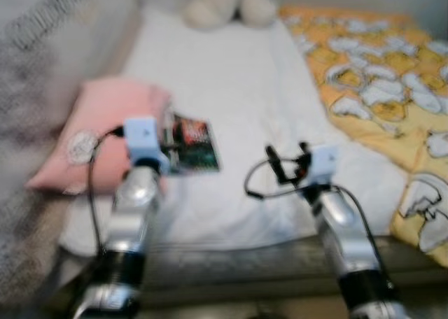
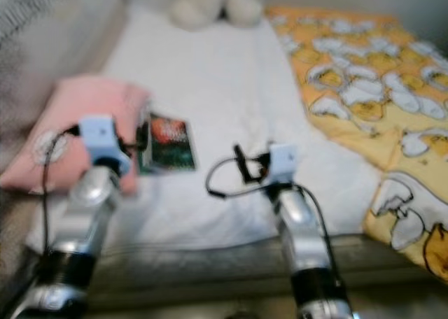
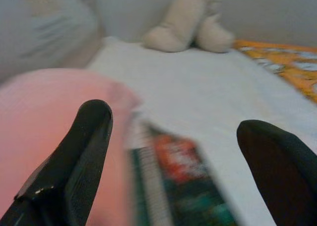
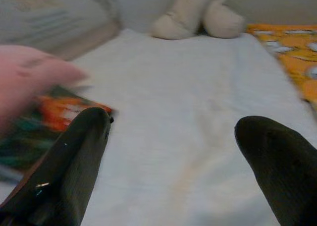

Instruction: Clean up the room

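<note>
open white sheet [image 1: 231, 88] mid-bed, pink pillow [image 1: 105, 130] and book [image 1: 190, 145] left, yellow duvet [image 1: 378, 81] right, plush toy [image 1: 227, 4] far end

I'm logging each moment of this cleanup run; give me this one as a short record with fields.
surface: bed with white sheet
book: flat on the sheet, beside the pink pillow
blanket: yellow patterned, robot's right side
plush toy: at the far end
left gripper: open, over the book
right gripper: open, above bare sheet
image: blurred

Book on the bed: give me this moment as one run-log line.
book: flat on white sheet, beside pink pillow | left gripper: open, over book | right gripper: open, empty, over sheet
</note>
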